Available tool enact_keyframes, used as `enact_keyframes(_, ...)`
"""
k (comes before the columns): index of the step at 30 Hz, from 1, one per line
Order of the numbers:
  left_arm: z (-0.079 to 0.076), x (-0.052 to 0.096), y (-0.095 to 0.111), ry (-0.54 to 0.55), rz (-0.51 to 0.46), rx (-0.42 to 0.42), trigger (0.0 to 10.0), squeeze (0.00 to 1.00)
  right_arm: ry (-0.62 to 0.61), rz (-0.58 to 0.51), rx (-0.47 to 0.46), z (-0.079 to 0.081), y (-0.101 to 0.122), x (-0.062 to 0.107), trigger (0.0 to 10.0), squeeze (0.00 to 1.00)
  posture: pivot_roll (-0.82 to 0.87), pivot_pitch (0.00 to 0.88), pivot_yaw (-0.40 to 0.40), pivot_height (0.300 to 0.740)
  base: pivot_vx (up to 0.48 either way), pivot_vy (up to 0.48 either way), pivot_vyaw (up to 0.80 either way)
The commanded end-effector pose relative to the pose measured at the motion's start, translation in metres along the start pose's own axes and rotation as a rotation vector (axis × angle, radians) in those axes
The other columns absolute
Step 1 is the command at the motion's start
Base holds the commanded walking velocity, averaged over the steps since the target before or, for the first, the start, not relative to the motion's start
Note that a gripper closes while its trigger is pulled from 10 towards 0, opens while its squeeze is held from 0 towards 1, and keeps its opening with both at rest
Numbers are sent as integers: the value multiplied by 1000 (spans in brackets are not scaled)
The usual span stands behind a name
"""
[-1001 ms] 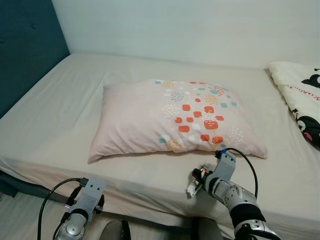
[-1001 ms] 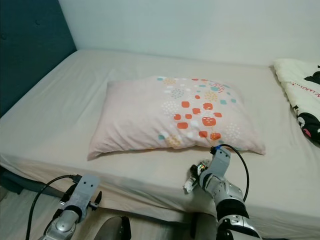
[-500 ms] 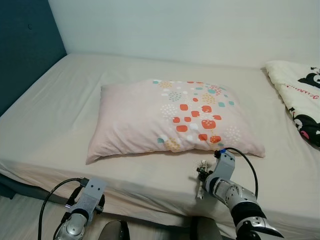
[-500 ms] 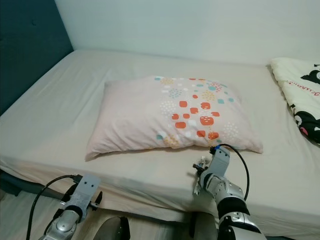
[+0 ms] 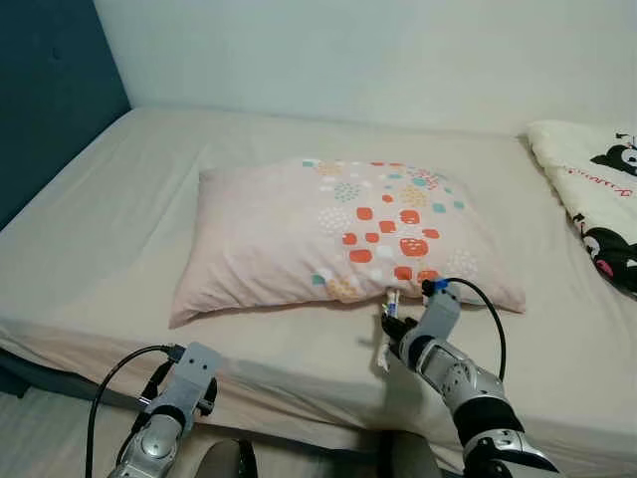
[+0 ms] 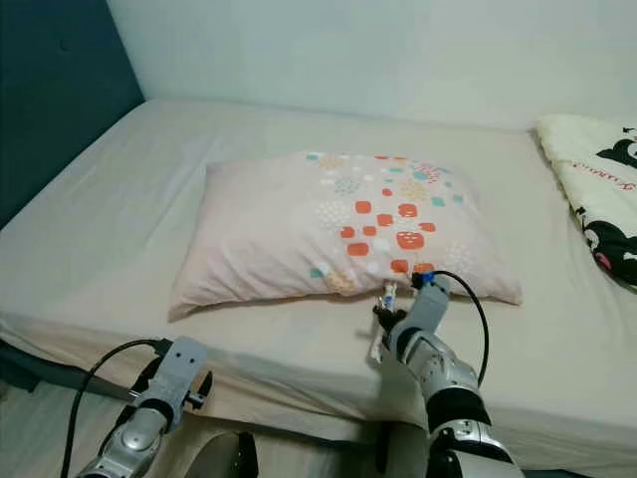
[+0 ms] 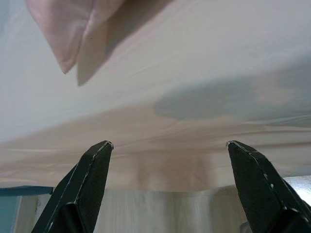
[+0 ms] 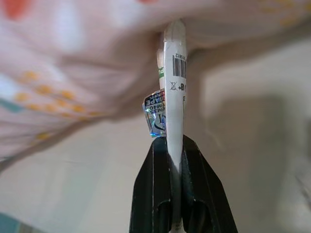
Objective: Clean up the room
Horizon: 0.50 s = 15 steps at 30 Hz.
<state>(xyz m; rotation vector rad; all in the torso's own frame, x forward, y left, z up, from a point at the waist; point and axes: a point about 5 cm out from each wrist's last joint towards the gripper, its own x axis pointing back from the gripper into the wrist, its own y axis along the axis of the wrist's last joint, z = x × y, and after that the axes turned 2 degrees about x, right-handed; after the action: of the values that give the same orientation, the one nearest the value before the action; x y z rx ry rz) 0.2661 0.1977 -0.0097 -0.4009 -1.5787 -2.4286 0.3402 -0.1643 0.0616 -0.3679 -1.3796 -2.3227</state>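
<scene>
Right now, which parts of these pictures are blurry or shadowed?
Right wrist view: the white tube between the fingers is sharp, the pillow behind soft. Left wrist view: a grey shadow crosses the bed sheet. Eye views: even light.

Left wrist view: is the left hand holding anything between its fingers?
No. The left hand is open, its fingers spread apart above the bed sheet.

A glossy white plastic tube (image 8: 174,82) (foil-like sticker attached) is noted; the pillow (image 5: 328,234) and bed sheet (image 5: 119,249) are matt, lightly creased cloth; black fingers (image 7: 90,174) appear smooth.
</scene>
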Motion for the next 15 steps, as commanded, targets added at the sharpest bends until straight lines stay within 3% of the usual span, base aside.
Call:
enact_keyframes(1,-4,2,-6,-5,41,11,10000,0,13,-5,8,1,-3,1,0,0,49,58,-24,565,0,0,0)
enact_keyframes(3,-5,2,-6,-6,43,12,10000,0,-14,16,31,-3,-6,2,431,0,46,60,-24,565,0,0,0)
enact_keyframes(4,-6,2,-7,-8,45,13,10000,0,-65,56,69,-10,-12,4,3569,0,46,60,-24,565,0,0,0)
enact_keyframes(5,-6,2,-7,-8,45,13,10000,0,-65,56,69,-10,-12,4,3569,0,46,60,-24,565,0,0,0)
enact_keyframes(6,-6,2,-7,-10,46,14,10000,0,-117,89,99,-18,-16,6,10000,0,43,59,-24,565,0,0,0)
enact_keyframes(7,-8,3,-8,-13,49,15,10000,0,-181,129,115,-28,-22,9,10000,365,44,62,-25,565,0,0,0)
enact_keyframes(8,-8,3,-8,-13,49,15,10000,0,-181,129,115,-28,-22,9,10000,365,44,62,-25,565,0,0,0)
enact_keyframes(9,-8,4,-9,-16,52,16,10000,0,-236,162,129,-38,-26,14,10000,835,45,63,-27,565,0,0,0)
enact_keyframes(10,-9,5,-11,-19,55,16,10000,0,-275,172,121,-46,-28,17,10000,1000,44,64,-29,565,0,0,0)
enact_keyframes(15,-7,8,-16,-21,73,13,10000,0,-344,131,58,-66,-26,31,10000,1000,38,68,-26,565,0,0,0)
